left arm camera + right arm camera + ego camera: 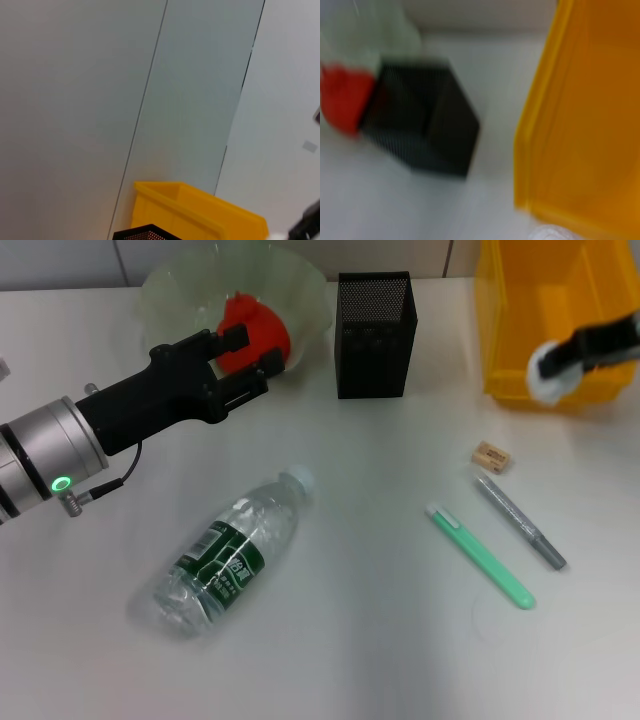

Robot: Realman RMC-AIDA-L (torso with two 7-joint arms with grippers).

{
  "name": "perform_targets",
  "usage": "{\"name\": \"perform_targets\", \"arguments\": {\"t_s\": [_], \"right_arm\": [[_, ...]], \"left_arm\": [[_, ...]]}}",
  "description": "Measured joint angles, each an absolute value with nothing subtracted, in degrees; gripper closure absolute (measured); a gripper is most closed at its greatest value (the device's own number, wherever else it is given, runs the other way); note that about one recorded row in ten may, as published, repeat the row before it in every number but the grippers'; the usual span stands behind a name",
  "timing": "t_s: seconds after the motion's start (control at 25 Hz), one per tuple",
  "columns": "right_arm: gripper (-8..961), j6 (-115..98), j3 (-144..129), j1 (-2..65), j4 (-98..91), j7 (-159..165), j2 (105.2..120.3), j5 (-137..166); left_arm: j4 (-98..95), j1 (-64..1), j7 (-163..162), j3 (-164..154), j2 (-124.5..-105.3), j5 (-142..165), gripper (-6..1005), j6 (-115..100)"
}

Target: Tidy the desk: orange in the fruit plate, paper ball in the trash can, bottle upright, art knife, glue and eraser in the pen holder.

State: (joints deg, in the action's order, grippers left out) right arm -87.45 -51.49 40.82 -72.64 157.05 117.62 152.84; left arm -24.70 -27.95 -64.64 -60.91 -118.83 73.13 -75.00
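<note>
Over the trash can (500,360), the right pincer (560,360) clamps the paper ball (548,377); left pincer (245,360) spread.

Red-orange orange (258,328), yellow trash can (520,360), black mesh pen holder (374,335), green-labelled bottle (228,555)

Left end effector (243,358) reached forward from the left, fingers (233,337) spread apart, arm angled upward across the view. Right end effector (560,362) entering from the right edge, blurred, closed on something white.
</note>
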Motion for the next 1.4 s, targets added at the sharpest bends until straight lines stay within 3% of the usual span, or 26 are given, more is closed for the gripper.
{"name": "perform_targets", "arguments": {"t_s": [0.28,0.64,0.84,1.04,1.16,1.4], "right_arm": [[519,-77.3,-51.5,39.7,-79.5,159.9,118.84,158.5],[497,-64.2,-52.0,43.2,-70.2,158.2,118.3,160.9],[294,-64.3,-52.6,41.9,-70.7,154.9,119.0,157.2],[201,-69.2,-52.4,36.2,-70.2,140.2,118.76,135.2],[182,-72.1,-52.2,33.0,-67.4,131.2,117.88,122.9],[183,-82.0,-51.5,29.8,-55.5,116.8,113.67,107.9]], "left_arm": [[-24.7,-28.0,-64.7,-60.9,-118.82,72.9,375,-75.1],[-24.7,-28.2,-65.5,-60.9,-118.82,72.9,375,-75.2],[-25.0,-28.6,-68.4,-61.2,-118.66,73.4,376,-74.6],[-25.8,-28.7,-70.5,-61.8,-118.29,73.9,376,-74.5],[-25.9,-28.6,-70.7,-61.8,-118.17,74.1,377,-74.5],[-27.5,-28.4,-71.2,-61.8,-118.04,76.0,377,-74.4]]}}
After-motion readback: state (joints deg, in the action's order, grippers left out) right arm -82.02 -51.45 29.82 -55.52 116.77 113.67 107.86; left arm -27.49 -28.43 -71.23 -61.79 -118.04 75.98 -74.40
